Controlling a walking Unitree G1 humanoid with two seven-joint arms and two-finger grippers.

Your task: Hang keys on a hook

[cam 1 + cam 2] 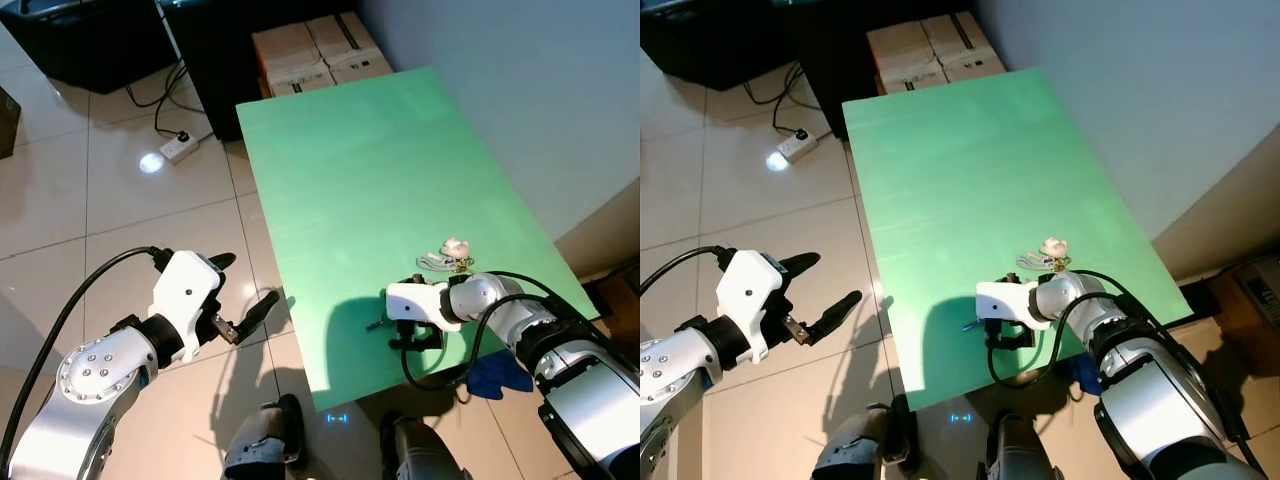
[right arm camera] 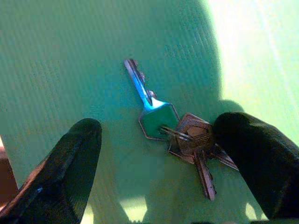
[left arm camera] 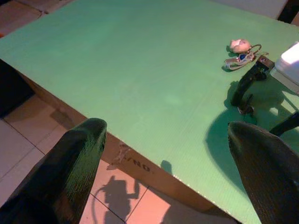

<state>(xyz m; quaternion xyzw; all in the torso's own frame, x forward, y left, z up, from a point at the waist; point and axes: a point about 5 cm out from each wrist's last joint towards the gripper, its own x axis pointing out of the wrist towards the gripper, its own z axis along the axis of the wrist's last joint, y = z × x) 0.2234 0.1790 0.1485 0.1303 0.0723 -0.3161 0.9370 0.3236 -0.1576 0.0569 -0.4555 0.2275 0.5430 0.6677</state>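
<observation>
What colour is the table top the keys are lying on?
Green; the table top shows best in the left eye view, with the keys lying on it.

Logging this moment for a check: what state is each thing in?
Keys: flat on the green table, between the right claw's fingers, not lifted.
Right claw: open, down at the table around the keys.
Left claw: open, over the floor, holding nothing.
Second keyring: lying on the table, untouched.
</observation>
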